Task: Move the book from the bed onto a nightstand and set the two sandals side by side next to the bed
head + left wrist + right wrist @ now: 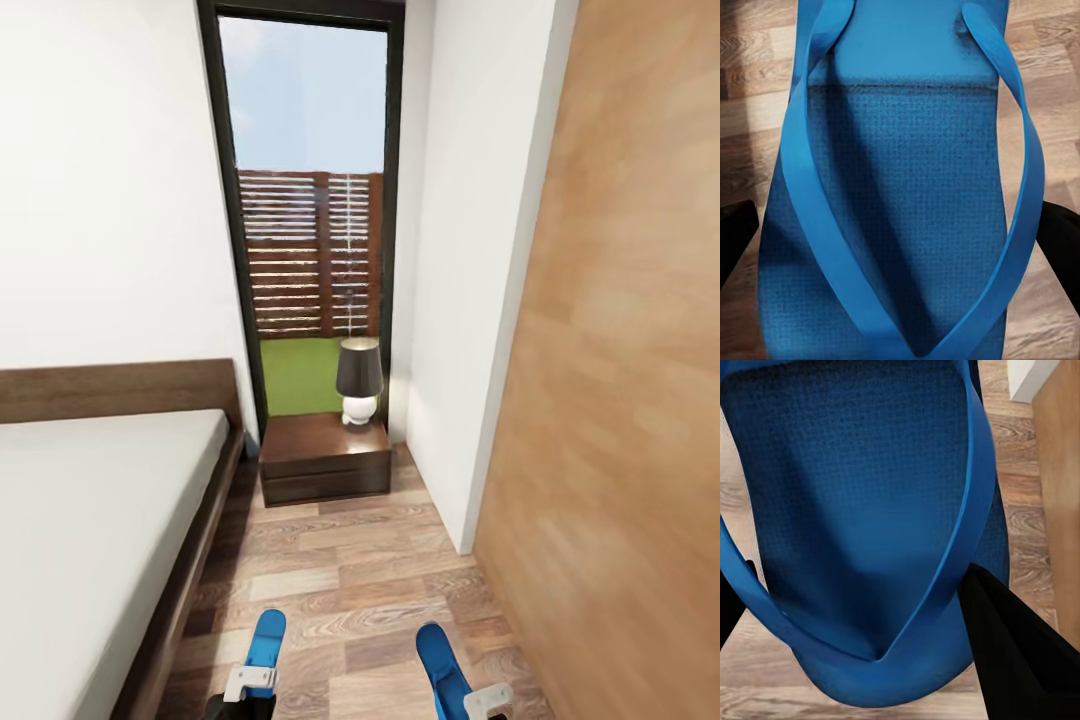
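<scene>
Bed (90, 500) lies on your left, nightstand (325, 458) ahead, floor (350, 580) strip between. Left gripper (248, 685) grasps one sandal (267, 638), right gripper (485, 700) grasps the other sandal (440, 665); both point ahead, parallel, apart. Set them down bedside, left arm nearer.

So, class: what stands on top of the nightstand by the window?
A lamp with a dark shade and white base stands on the nightstand. No book shows on its visible top.
</scene>
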Robot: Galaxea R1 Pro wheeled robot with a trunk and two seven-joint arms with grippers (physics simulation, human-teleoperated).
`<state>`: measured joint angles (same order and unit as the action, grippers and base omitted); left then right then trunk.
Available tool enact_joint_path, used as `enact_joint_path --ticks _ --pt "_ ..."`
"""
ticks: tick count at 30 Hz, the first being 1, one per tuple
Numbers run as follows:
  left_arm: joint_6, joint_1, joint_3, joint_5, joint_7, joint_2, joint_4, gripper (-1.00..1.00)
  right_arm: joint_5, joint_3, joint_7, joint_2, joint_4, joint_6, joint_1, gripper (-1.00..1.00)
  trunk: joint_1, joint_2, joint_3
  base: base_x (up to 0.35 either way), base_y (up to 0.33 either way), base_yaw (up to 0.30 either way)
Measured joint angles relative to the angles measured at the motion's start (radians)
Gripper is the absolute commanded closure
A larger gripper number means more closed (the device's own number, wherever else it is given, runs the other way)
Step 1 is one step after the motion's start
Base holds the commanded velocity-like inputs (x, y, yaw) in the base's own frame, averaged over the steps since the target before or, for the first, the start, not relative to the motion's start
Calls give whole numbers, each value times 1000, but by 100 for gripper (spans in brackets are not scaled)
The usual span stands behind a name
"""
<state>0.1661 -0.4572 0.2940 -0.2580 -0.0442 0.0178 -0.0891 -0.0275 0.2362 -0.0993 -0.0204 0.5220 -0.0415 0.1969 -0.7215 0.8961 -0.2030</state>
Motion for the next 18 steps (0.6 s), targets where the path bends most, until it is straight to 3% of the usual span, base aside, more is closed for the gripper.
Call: enact_joint_path --ticks 7,18 --pt "0 0 0 0 0 0 0 100 0 0 0 -1 0 0 0 100 0 0 0 325 -50 0" --pt "0 0 0 0 0 0 0 100 0 0 0 -1 -1 0 0 100 0 0 0 285 -135 0"
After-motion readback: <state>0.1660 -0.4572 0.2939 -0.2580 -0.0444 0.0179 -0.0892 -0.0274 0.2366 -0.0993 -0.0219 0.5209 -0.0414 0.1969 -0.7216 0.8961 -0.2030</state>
